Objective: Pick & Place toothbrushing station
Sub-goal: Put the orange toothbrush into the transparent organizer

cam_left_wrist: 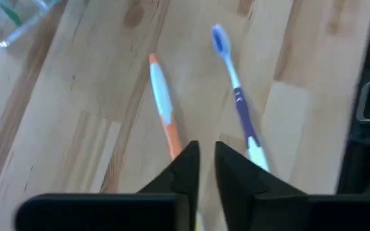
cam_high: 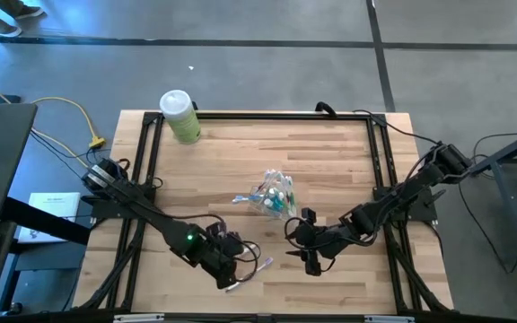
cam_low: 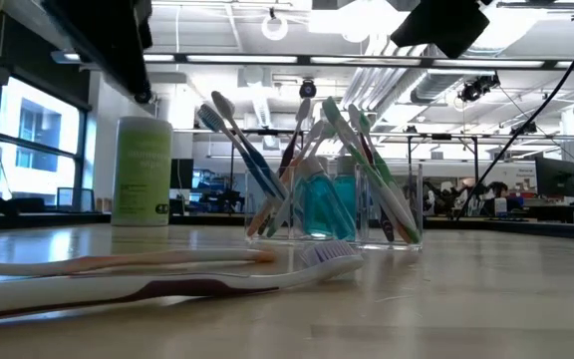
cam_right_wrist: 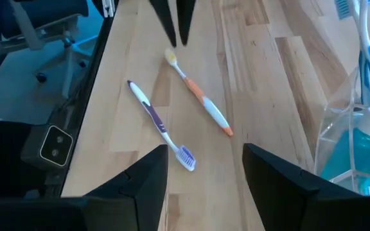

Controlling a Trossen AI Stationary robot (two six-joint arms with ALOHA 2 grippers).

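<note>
1. Left gripper (cam_left_wrist: 201, 168): low over the near-left part of the pale wooden slatted table (cam_high: 240, 152), by the front edge. The two dark fingers are drawn almost together, with only a thin slit between them. They hang above the bristle end of the orange-and-white toothbrush (cam_left_wrist: 163, 106). They do not pinch it; the bristle end runs under the fingertips.

2. Loose brushes: the orange-and-white toothbrush lies flat on the wood. Just beside it lies a purple-and-white toothbrush with a blue bristle head (cam_left_wrist: 236, 93). The two lie roughly parallel, with their heads at opposite ends. In the right wrist view both show again, the orange one (cam_right_wrist: 201, 96) and the purple one (cam_right_wrist: 159, 125), with the left arm's fingertips above the orange brush's yellowish head.

3. Clear plastic cup (cam_high: 275, 194): near the table's middle, crammed with slim toothbrushes (cam_low: 362, 165) in white, pink, green and blue, fanned out and leaning. Teal tubes (cam_low: 317, 204) sit low inside it.

4. Right gripper (cam_right_wrist: 204, 167): near the front right of the cup, released, its fingers partly open and holding nothing. It hovers over bare wood.

5. Pale-green cylindrical bottle with a white cap (cam_high: 180, 116): upright at the far-left edge, well apart from the cup.
</note>
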